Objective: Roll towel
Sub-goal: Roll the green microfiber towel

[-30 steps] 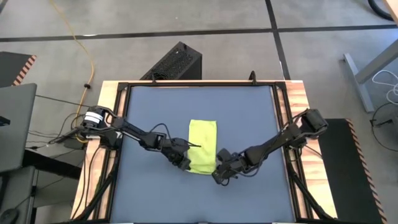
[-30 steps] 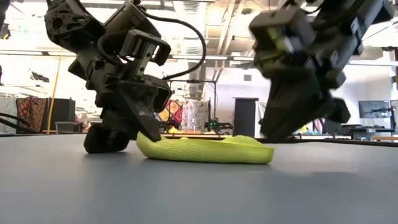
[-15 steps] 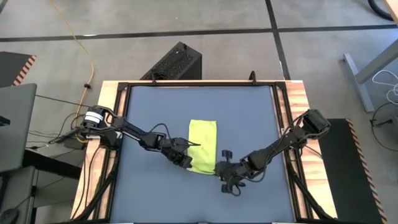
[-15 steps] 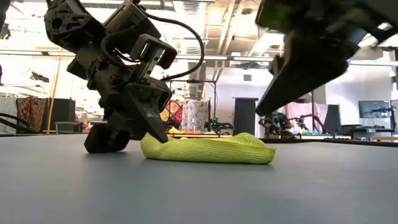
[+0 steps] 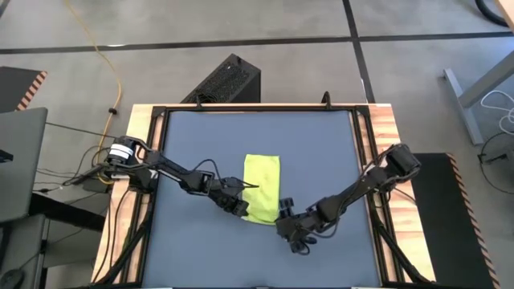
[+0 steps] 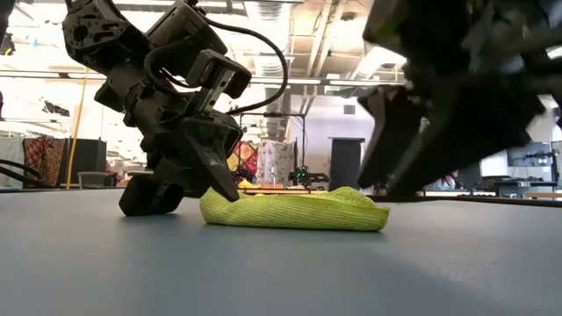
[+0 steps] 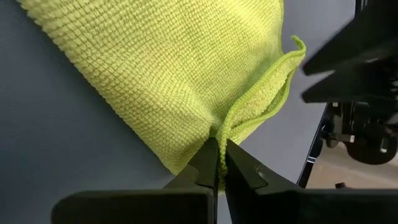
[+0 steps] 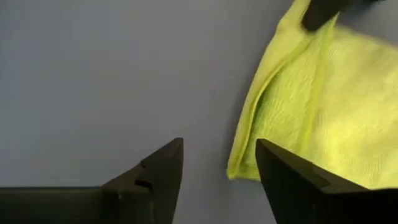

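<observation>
A: Towel point(image 5: 262, 189), where?

B: Lying flat on the dark blue-grey bench point(image 5: 313, 144), a little forward of the middle. Folded into a narrow lime strip running front to back. Seen from the low view as a low, thick pad with layered edges.

A: And the left jaws?

B: Pressed together, pinching a raised fold of cloth at the towel's front left corner. Clear from the left wrist view: both dark tips tight on a ridge of the yellow-green weave, with the edge curling away beyond them. Down at bench level in the low view, at the left end of the pad. Carried by the left arm point(image 5: 173, 171), reaching in low from the left side.

A: Right jaws?

B: Spread wide, holding nothing. Just beside the towel's front right corner, apart from the cloth. In the right wrist view, the corner of the towel between the two tips, nearer the right one, with bare bench beside it. Carried by the right arm point(image 5: 353, 193), stretched in diagonally from the right edge.

A: Touching the bench on that side?

B: Cannot tell; close to the surface in the low view, no more than that.

A: Anything else on the bench?

B: Only the towel and the two arms.
</observation>
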Robot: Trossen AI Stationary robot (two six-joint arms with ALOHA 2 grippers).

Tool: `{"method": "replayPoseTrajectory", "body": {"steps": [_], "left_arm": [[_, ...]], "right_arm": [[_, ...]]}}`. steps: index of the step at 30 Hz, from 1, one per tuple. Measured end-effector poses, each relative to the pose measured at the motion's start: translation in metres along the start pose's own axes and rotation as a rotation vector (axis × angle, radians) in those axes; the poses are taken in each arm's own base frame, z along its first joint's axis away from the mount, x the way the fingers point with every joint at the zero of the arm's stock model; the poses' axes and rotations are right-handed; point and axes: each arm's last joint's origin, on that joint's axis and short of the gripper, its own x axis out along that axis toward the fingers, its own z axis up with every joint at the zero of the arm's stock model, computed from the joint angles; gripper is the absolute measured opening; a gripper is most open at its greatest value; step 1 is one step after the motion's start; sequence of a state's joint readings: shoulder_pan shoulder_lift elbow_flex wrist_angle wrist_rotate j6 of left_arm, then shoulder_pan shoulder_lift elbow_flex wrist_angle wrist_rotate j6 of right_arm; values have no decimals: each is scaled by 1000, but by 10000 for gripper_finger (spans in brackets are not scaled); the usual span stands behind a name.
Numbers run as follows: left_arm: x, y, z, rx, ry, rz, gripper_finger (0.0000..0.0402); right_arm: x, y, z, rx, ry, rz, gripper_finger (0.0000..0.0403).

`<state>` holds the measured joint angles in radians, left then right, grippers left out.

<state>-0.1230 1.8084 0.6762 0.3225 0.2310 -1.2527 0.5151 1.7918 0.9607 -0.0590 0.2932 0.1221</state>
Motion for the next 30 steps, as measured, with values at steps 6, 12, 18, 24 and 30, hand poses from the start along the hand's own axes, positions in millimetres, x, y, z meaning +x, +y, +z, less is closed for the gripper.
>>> {"method": "replayPoseTrajectory", "body": {"steps": [6,12,18,24,30], "left_arm": [[1,-1,-2,7,5,0,0],[1,-1,-3,9,7,0,0],[1,-1,-3,9,9,-1,0],[1,-1,-3,12,14,-2,0],[1,-1,-3,15,15,-3,0]], "right_arm": [[8,0,-6,-12,19,-91,243],[4,5,-4,-22,-5,-122,240],[8,-4,-3,1,-8,-134,240],[11,-14,-2,25,7,-118,240],[10,-11,-3,27,12,-104,239]]}}
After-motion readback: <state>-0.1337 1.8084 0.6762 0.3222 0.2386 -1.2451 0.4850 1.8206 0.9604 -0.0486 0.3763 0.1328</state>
